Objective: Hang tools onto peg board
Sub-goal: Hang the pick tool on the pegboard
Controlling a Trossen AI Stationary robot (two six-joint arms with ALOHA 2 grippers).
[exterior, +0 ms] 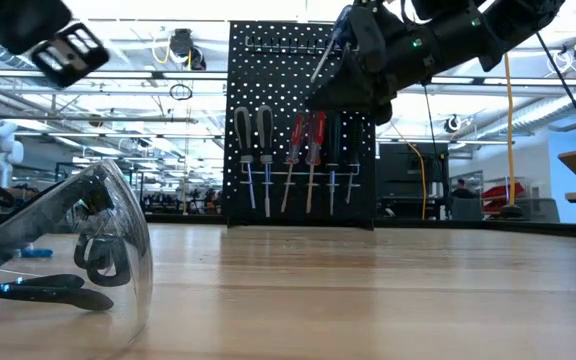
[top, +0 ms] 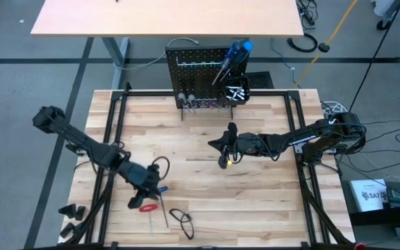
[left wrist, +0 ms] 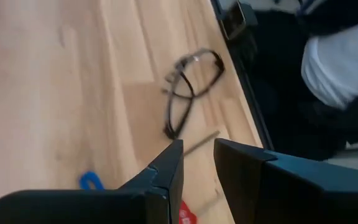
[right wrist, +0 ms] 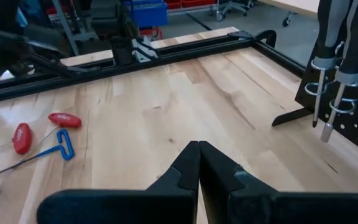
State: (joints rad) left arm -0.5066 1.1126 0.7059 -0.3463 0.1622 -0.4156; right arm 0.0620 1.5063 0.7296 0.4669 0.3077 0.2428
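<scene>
Two red-handled tools (right wrist: 42,129), one blue (right wrist: 61,144).

peg board (top: 207,76): counter (top: 200,132) rear edge, centre | safety glasses (top: 181,218): front edge | loose tools (top: 149,205): front-left, beside glasses | screwdrivers (exterior: 288,160): hung on peg board

Grey floor (top: 19,104), tan desk (top: 165,17) (ceiling lights).

clear safety glasses (exterior: 63,245) lie on wooden table (top: 207,201), perhaps folded.
</scene>
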